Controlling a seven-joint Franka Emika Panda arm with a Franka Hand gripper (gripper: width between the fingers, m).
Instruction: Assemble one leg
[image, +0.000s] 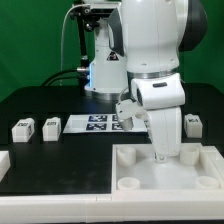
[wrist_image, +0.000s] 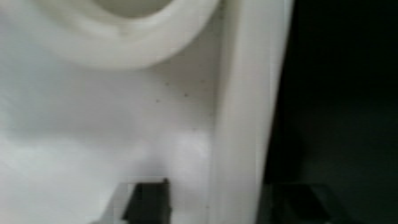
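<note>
1. My end effector (image: 163, 152) is low over the far edge of the large white tray-like part (image: 170, 192), which sits on the black worktop (image: 60, 150) toward the exterior view's right.
2. On the wrist view, the dark fingers (wrist_image: 143, 205) stand apart, one on either side of the part's upright wall (wrist_image: 249, 100). I cannot tell whether they are pressing on it.
3. A round corner socket (wrist_image: 134, 25) shows close ahead of the fingers.
4. No leg is in the grip. One leg (image: 22, 128) and a second leg (image: 50, 126) lie side by side on the worktop at the exterior view's left, well apart from the arm.
5. A third leg (image: 193, 123) lies behind the tray-like part on the right.
6. The marker board (image: 95, 123) lies flat between the left pair and the arm.
</note>
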